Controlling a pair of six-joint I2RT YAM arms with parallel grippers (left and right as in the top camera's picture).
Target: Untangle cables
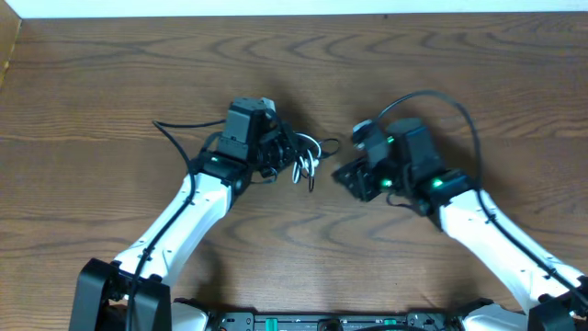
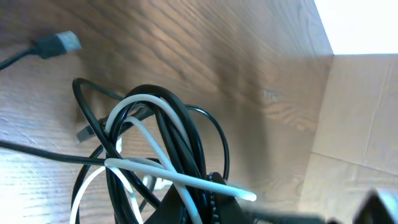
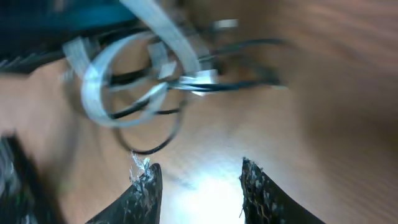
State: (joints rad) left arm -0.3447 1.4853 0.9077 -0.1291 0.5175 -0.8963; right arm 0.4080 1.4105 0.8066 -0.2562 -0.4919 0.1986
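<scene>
The cables (image 1: 305, 158) hang in one tangle of white and black loops at the table's middle. My left gripper (image 1: 287, 153) is at the tangle's left side. In the left wrist view its dark jaws are shut on the cables (image 2: 163, 144), with white and black strands squeezed between them at my left gripper (image 2: 205, 190). A black plug (image 2: 59, 43) hangs in the air beyond. My right gripper (image 1: 343, 175) sits just right of the tangle, apart from it. In the blurred right wrist view my right gripper (image 3: 200, 183) is open and empty, with the cables (image 3: 140, 81) ahead of it.
A thick black arm wire (image 1: 452, 101) arches over the right arm, and another (image 1: 175, 131) trails left of the left arm. A white strip (image 1: 276, 7) runs along the table's far edge. A beige panel (image 2: 364, 124) stands beyond the table's edge.
</scene>
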